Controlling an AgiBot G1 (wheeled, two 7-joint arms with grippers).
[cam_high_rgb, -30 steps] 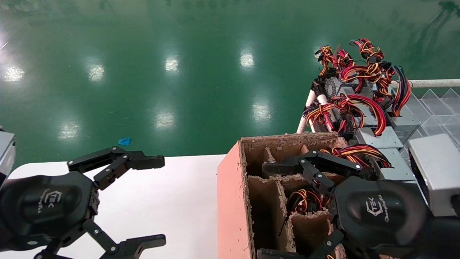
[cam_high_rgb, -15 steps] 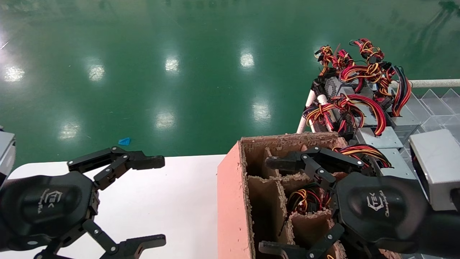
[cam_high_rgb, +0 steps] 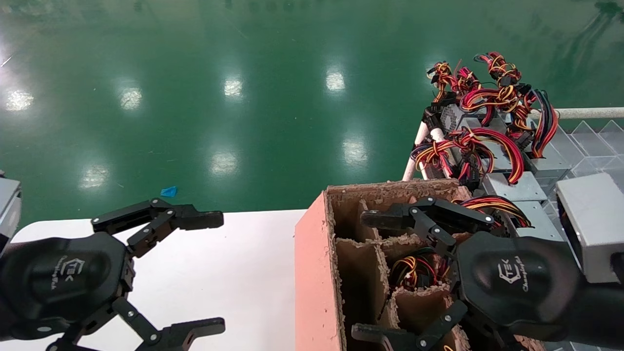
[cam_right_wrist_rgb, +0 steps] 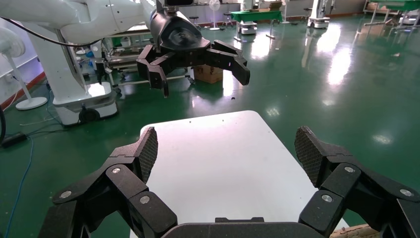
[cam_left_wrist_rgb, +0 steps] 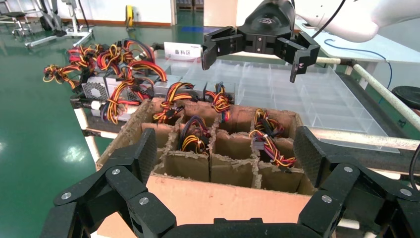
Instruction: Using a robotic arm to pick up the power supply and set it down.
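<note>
A brown cardboard box (cam_high_rgb: 312, 273) with divider cells stands on the right end of the white table. Power supply wire bundles stick out of its cells. One has red, yellow, black and purple strands (cam_left_wrist_rgb: 270, 145); its metal body is hidden in the cell. My right gripper (cam_high_rgb: 370, 277) hovers open over the box, above a red-yellow bundle (cam_high_rgb: 414, 273), and holds nothing. The left wrist view shows the right gripper (cam_left_wrist_rgb: 252, 59) well above the box. My left gripper (cam_high_rgb: 214, 272) hangs open and empty over the table, left of the box.
Behind the box, a rack holds several grey power supplies (cam_high_rgb: 512, 187) with red-yellow wires (cam_high_rgb: 487, 97). A clear compartment tray (cam_high_rgb: 594, 141) and a white rail (cam_high_rgb: 585, 113) lie at the right. The white table (cam_high_rgb: 234, 273) has bare surface left of the box. Green floor lies beyond.
My right gripper has shifted slightly farther out over the box, so its near finger shows more. The left gripper has not moved.
</note>
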